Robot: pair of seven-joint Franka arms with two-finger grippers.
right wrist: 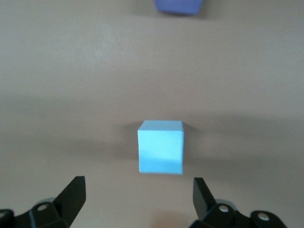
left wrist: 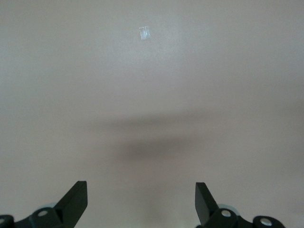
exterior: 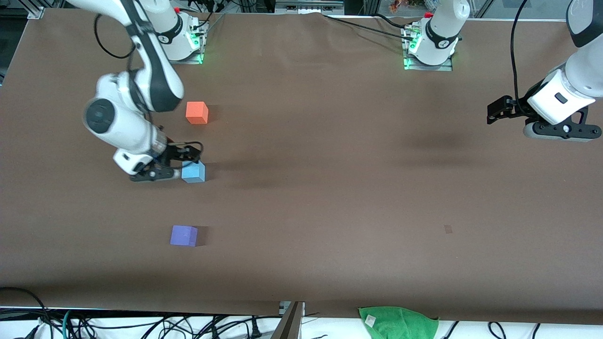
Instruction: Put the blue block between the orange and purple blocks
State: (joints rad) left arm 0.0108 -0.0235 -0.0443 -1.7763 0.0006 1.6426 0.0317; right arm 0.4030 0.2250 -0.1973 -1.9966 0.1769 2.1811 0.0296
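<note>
The light blue block (exterior: 193,172) stands on the brown table, about midway between the orange block (exterior: 197,113) and the purple block (exterior: 183,235). The orange block is farther from the front camera and the purple block is nearer. My right gripper (exterior: 181,163) moves well above the table near the blue block, open and empty. In the right wrist view the blue block (right wrist: 160,147) lies just ahead of the open right gripper (right wrist: 138,190), not between its fingers, with the purple block (right wrist: 178,5) past it. My left gripper (exterior: 498,112) waits, open (left wrist: 141,187) and empty, above the left arm's end of the table.
A green cloth (exterior: 398,322) lies at the table's edge nearest the front camera. A small pale mark (exterior: 447,229) is on the table surface; it also shows in the left wrist view (left wrist: 144,33). Cables hang along that same edge.
</note>
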